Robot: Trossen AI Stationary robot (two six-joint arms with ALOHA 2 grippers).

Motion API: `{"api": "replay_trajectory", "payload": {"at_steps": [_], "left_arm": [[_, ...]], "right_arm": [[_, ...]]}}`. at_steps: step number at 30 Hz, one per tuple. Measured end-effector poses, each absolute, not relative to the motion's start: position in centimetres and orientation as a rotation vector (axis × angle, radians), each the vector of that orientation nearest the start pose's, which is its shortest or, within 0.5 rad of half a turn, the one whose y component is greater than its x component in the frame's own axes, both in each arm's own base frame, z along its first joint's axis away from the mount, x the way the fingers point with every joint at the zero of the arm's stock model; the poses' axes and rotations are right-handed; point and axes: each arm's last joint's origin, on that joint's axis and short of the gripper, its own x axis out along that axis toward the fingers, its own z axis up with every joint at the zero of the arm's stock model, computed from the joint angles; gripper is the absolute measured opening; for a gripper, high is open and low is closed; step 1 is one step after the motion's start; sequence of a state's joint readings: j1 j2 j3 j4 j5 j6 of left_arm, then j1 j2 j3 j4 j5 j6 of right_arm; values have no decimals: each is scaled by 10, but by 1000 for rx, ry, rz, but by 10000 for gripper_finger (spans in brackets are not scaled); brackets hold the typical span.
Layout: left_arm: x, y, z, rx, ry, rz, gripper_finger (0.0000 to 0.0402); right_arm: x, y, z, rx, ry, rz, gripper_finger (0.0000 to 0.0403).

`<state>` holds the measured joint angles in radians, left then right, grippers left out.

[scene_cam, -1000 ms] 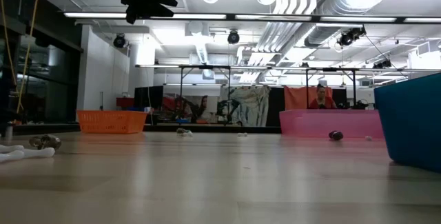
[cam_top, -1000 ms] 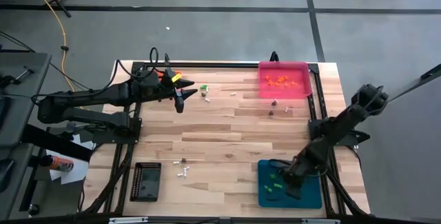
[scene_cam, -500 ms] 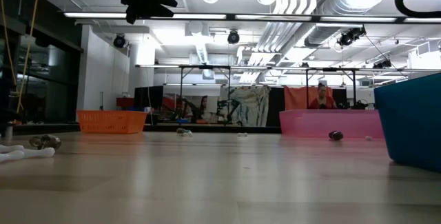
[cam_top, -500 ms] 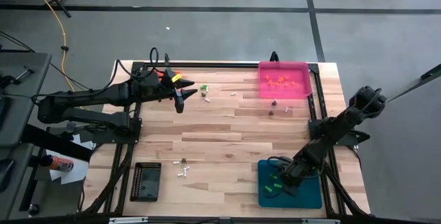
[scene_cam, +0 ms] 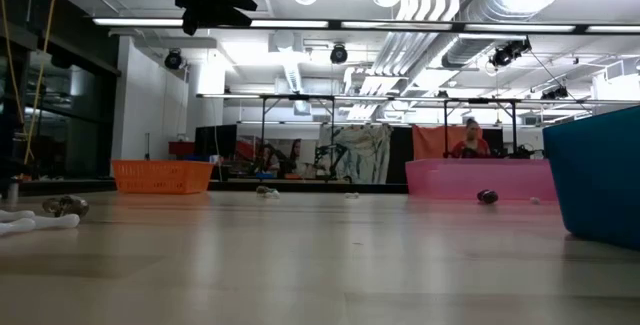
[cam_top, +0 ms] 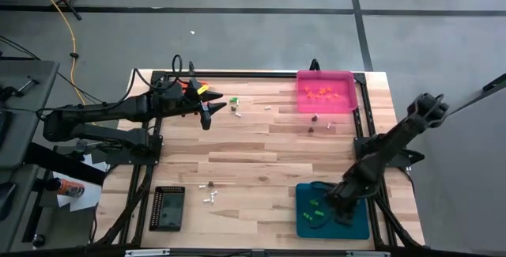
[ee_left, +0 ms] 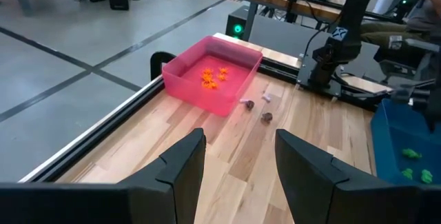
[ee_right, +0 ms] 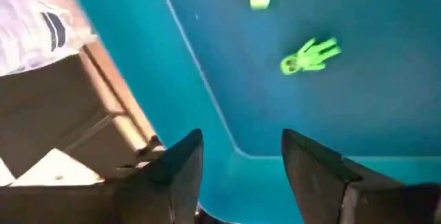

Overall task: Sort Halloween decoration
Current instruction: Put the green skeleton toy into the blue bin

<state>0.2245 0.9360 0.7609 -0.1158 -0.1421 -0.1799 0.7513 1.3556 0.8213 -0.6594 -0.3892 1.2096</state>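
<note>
Fingers of the right hand (ee_right: 238,176) stand apart, empty, above the smooth teal plastic tray (ee_right: 386,114) holding small bright green figurines (ee_right: 310,54). Left hand (ee_left: 238,165) hangs parted, empty, over the pale wood-plank desk (ee_left: 234,138).

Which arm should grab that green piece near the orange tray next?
Left. The left gripper hovers open just beside the green trinket at the table's far edge. The right gripper, also open and empty, sits over the teal tray at the opposite corner.
</note>
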Motion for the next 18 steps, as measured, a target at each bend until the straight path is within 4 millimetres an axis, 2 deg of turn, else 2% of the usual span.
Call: {"api": "replay_trajectory", "payload": {"at_steps": [4,7,12,15,18], "left_arm": [[201,50,305,-189,257,390,161],[202,50,306,-197,247,390,161],[204,48,310,-238,199,322,158],[207,43,318,-212,124,191,141],[212,37,325,-177,48,137,99]], "right_arm": [[171,152,228,680,1405,77,190],[182,127,237,641,1208,-46,190],[214,76,244,519,944,-222,190],[237,46,257,445,732,-208,187],[256,20,277,380,488,-152,174]]}}
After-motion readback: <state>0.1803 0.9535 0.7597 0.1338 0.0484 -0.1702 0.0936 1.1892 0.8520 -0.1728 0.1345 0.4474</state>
